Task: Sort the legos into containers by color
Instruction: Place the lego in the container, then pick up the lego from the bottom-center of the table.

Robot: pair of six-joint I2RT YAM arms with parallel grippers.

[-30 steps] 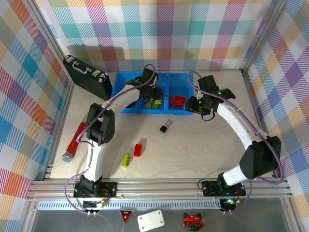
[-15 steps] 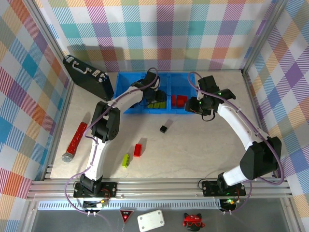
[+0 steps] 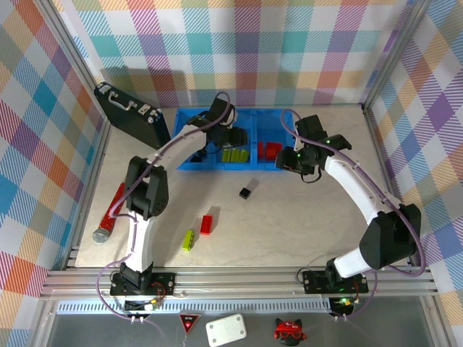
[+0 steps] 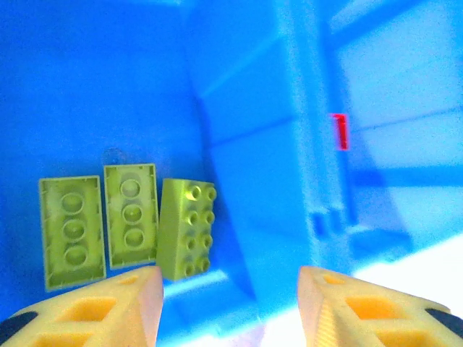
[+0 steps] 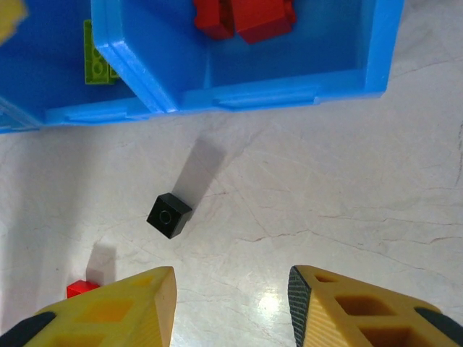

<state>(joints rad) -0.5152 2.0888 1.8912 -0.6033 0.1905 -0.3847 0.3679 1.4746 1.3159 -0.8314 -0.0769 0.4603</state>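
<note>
Plainly, the left jaws stand spread with nothing between them, their yellow fingers point(image 4: 87, 311) low in the left wrist view. They hang over the middle compartment of the three joined bright blue plastic open-topped bins point(image 4: 253, 181). Just beyond them three lime-green oblong plastic bricks point(image 4: 130, 215) lie side by side on that compartment's floor. Two lie flat and one sits near the dividing wall. They sit there because this compartment takes green.

The right jaws are also spread and empty, hovering above the pale worktop point(image 5: 325, 188) just in front of the bins' near rim point(image 5: 260, 97). A small black squarish plastic brick point(image 5: 169, 215) lies loose on the worktop ahead of them, apart from both fingers. That placement suggests it is the right arm's next pick. Behind the rim, the right-hand compartment holds a cluster of red oblong plastic bricks point(image 5: 246, 16), so red goes there.

From above, the black brick point(image 3: 246, 193) lies near the bins point(image 3: 268, 166). A loose red brick point(image 3: 207, 224) and a loose lime-green brick point(image 3: 188, 239) lie close together nearer the arm bases, so sorting is unfinished. The left arm hides the left-hand compartment's contents; black would seem to belong there. A black briefcase with metal latches point(image 3: 130, 116) lies at the far left, outside the sorting.
</note>
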